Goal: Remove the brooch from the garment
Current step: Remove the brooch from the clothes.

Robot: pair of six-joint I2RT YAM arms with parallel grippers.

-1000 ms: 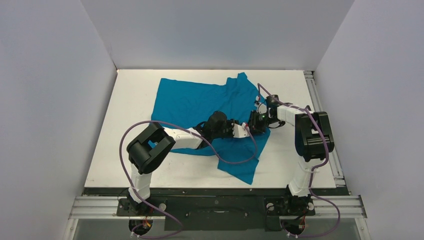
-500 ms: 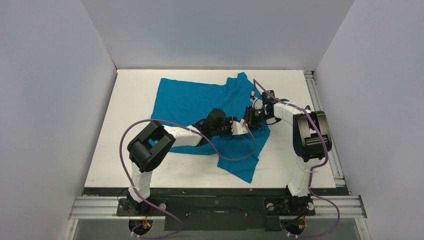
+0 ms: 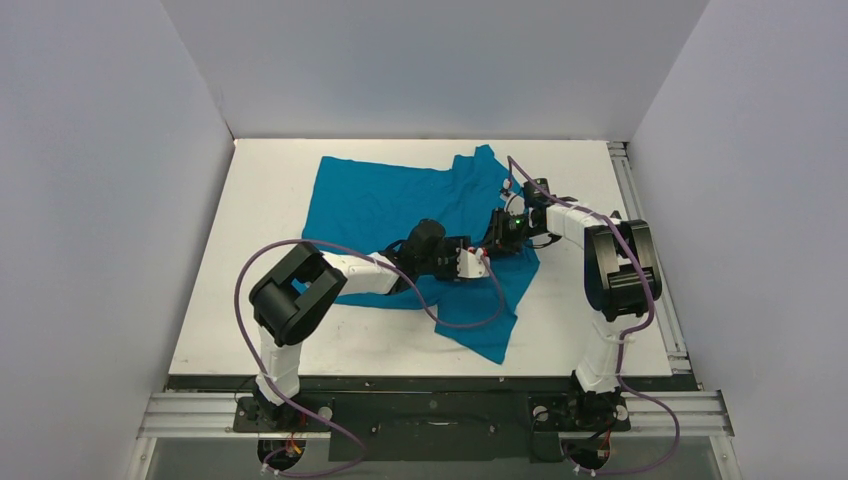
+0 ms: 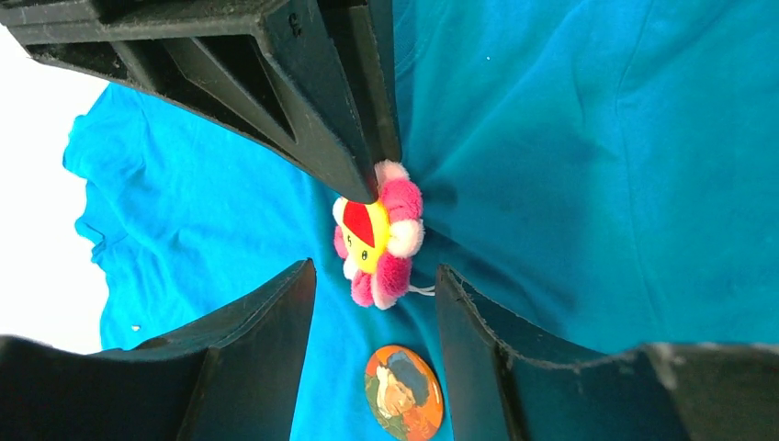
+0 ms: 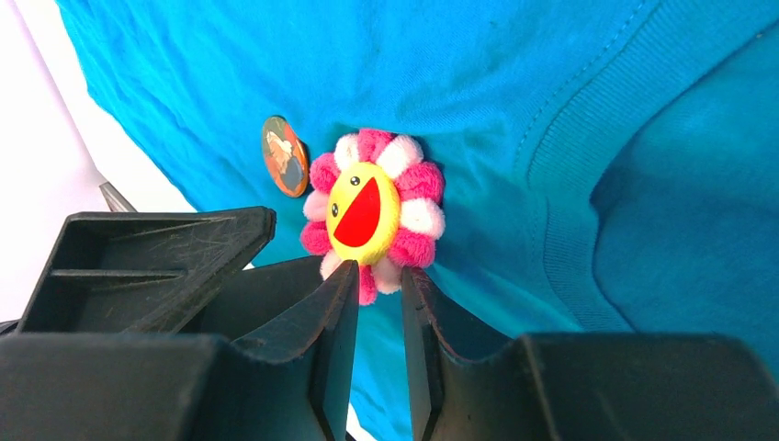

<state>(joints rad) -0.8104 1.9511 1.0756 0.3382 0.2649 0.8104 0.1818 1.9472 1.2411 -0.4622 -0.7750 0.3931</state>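
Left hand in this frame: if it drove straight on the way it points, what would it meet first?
Most likely the brooch: it sits between the left hand's open fingers, one fingertip at its petals, with the garment right behind it. Depth is hard to judge here.

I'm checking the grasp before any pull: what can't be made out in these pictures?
Brooch pin and clasp: behind its petals, both wrist views.
Whether the right gripper pinches a petal or only shirt: its fingertips cover the contact, right wrist view.
Badge picture: too small to read, both wrist views.
Brooch in the top view: too small to make out.
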